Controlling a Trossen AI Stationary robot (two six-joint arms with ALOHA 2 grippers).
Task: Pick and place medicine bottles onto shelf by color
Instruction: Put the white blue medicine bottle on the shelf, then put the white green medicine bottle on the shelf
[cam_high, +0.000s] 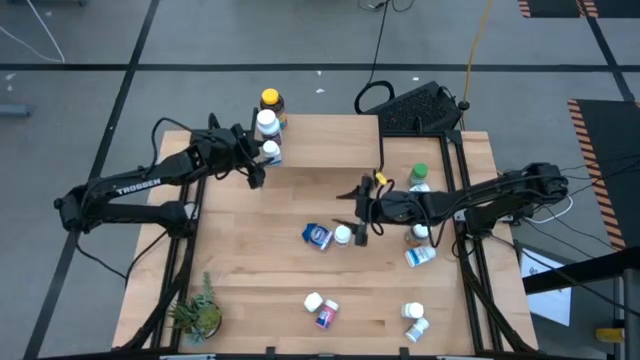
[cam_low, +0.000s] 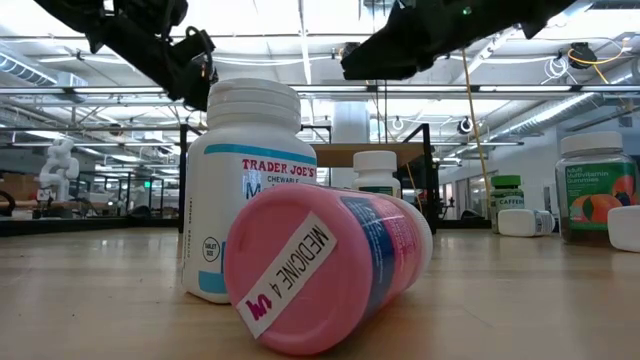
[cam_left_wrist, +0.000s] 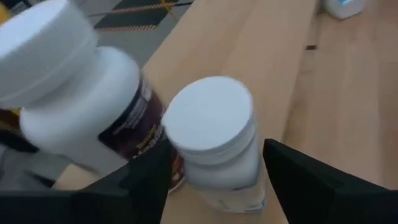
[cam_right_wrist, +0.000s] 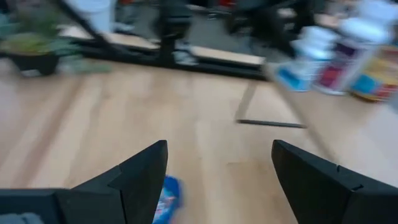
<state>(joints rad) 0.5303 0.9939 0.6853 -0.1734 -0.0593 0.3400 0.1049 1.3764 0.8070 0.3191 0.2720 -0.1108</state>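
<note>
While my left gripper (cam_high: 262, 166) stands with fingers parted around a white-capped white plastic bottle (cam_left_wrist: 214, 140) on the raised light-wood shelf (cam_high: 330, 140), beside two others, most bottles wait on the surface; my right gripper (cam_high: 352, 212) hovers wide and empty.

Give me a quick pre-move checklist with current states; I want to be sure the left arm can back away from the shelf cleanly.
1. Left gripper fingers apart around the white bottle: ok.
2. That bottle upright on the shelf: ok.
3. Fingers fully clear of the bottle's sides: cannot tell.
4. Neighbouring white bottle with a dark label standing straight: ok.
5. Right gripper open, holding nothing, over the blue bottle: ok.
</note>
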